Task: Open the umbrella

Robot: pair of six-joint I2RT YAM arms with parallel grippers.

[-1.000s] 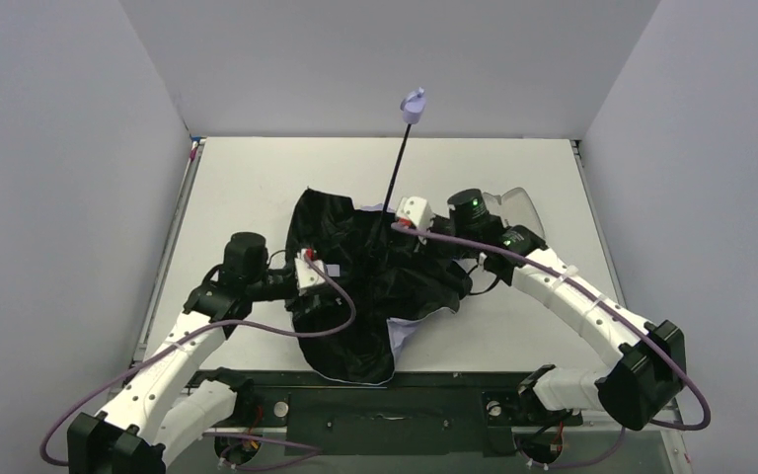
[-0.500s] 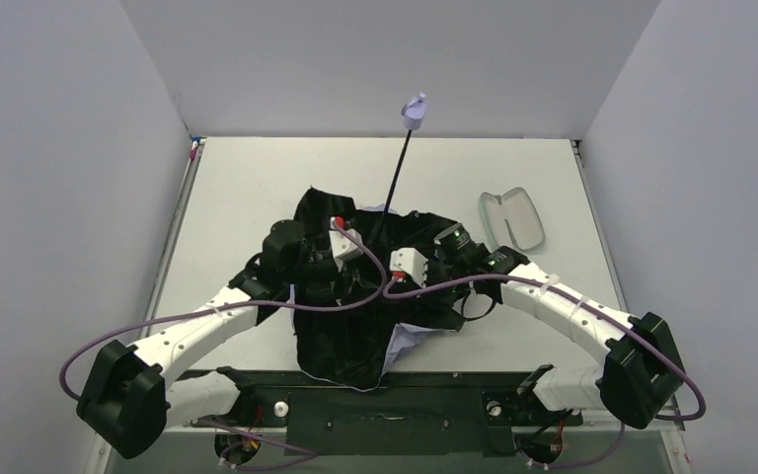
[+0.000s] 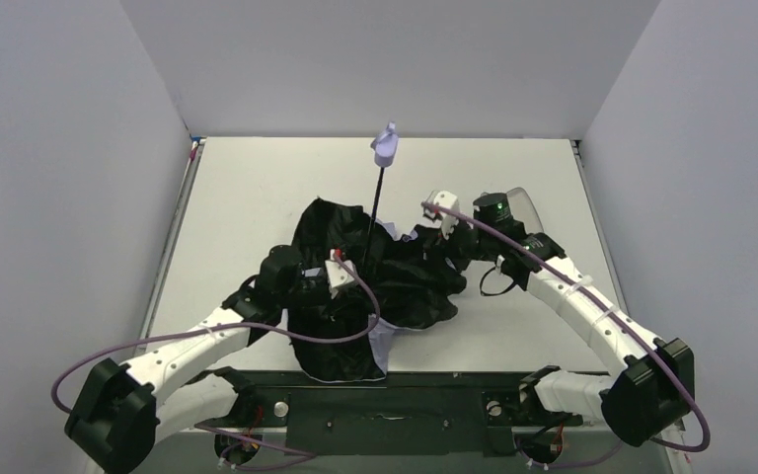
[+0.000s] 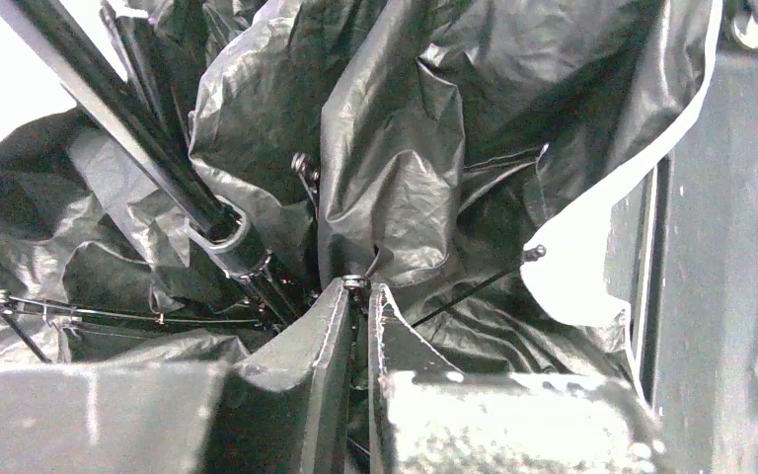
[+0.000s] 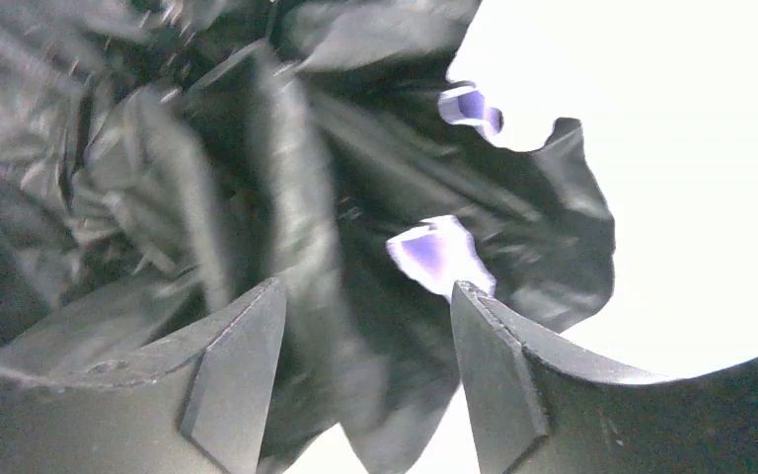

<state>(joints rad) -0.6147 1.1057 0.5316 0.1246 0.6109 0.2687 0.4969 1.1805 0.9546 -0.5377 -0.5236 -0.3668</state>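
The umbrella (image 3: 410,286) lies crumpled at mid-table, black underside up, a little lavender showing at its near edge. Its thin black shaft (image 3: 375,202) tilts up to the lavender knob handle (image 3: 386,146). My left gripper (image 3: 341,269) is sunk in the canopy beside the shaft's foot. In the left wrist view that gripper (image 4: 358,286) is shut, a small metal rib joint pinched at its tips, the shaft (image 4: 128,128) up to the left. My right gripper (image 3: 437,209) hovers over the canopy's right part. In the right wrist view it (image 5: 365,286) stands open, blurred black fabric (image 5: 286,197) beyond the fingers.
A pale oblong case (image 3: 523,202) lies at the right, partly hidden behind my right wrist. The white table (image 3: 257,188) is walled on three sides. A black rail (image 3: 385,400) runs along the near edge between the arm bases.
My left gripper has shut among the ribs near the shaft. My right gripper has opened and lifted back to the right. The handle has swung to the left.
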